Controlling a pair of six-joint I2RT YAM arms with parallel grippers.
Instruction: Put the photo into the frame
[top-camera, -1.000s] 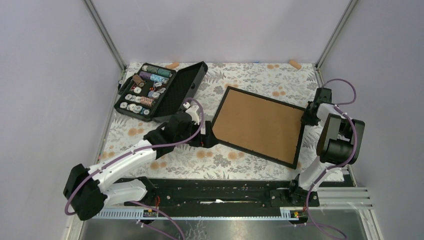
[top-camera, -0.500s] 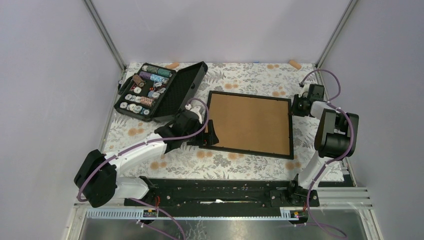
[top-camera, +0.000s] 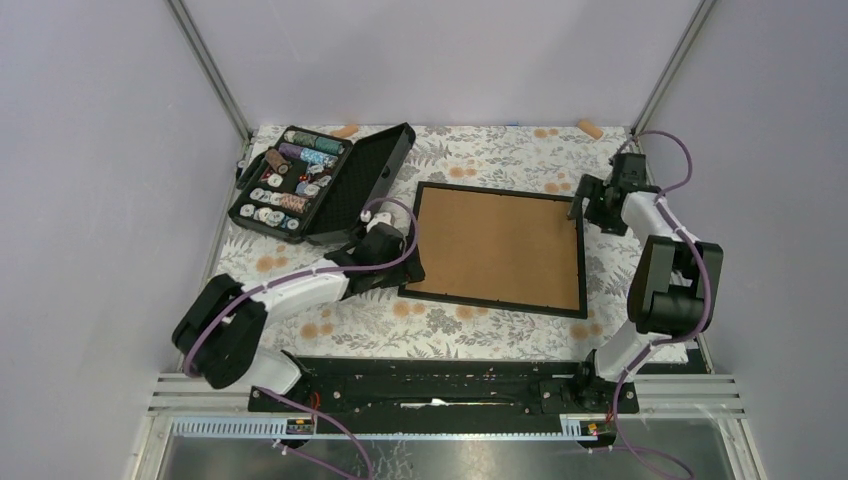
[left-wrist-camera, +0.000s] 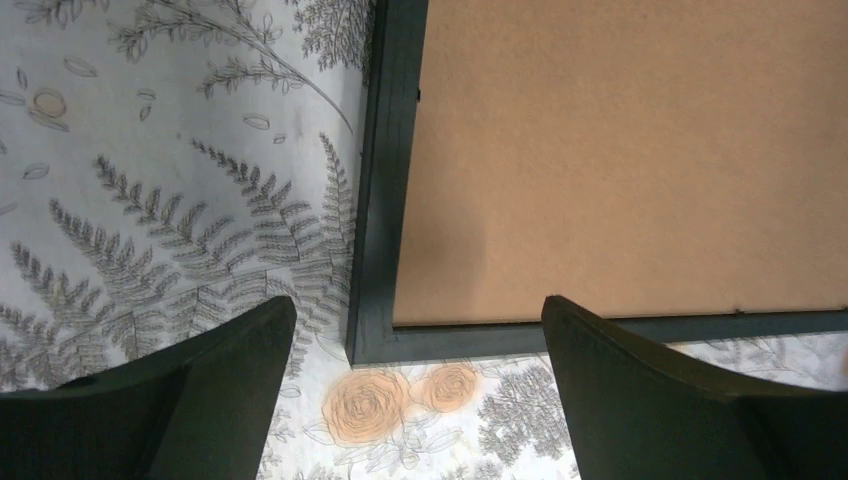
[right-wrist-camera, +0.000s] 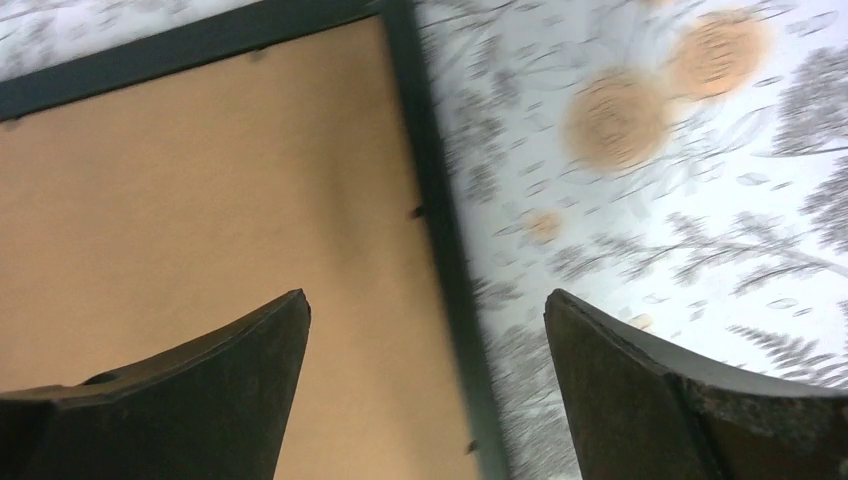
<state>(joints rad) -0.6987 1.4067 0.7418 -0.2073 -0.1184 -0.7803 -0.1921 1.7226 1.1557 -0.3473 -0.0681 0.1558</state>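
Shows the frame (top-camera: 495, 250) back-up near the middle of the table (top-camera: 480, 150), left claw (left-wrist-camera: 420, 315) and right claw (right-wrist-camera: 427, 300) wide open over opposite corners.

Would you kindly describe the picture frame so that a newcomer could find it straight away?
Look at the floral-patterned table: near its middle lies the frame, a large flat rectangle. Its thin black border around a plain brown board sets it apart from the black case to its left, which stands open and holds colourful poker chips.
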